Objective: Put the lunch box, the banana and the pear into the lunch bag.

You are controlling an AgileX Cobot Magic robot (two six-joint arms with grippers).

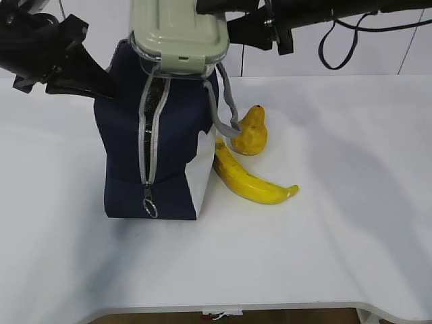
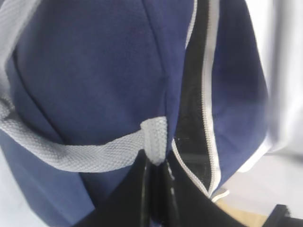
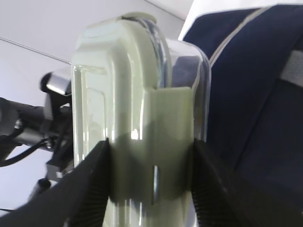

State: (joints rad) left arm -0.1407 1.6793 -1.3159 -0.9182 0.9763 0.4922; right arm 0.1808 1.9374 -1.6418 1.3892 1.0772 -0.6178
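The navy lunch bag (image 1: 128, 148) stands upright at centre-left, its grey zipper open down the front. The lunch box (image 1: 179, 30), sage-green lid outward, hangs at the bag's top opening. My right gripper (image 3: 150, 156) is shut on the lunch box (image 3: 132, 118), a finger on each side of its lid clip. My left gripper (image 2: 156, 165) is shut on the bag's grey strap handle (image 2: 94, 156), beside the open zipper (image 2: 208, 94). The pear (image 1: 250, 131) and the banana (image 1: 251, 180) lie on the table just right of the bag.
A second grey handle (image 1: 226, 101) hangs off the bag's right side, touching the pear. The white table (image 1: 337, 236) extends to the right and front. Black cables (image 1: 337, 40) hang from the right arm at the top.
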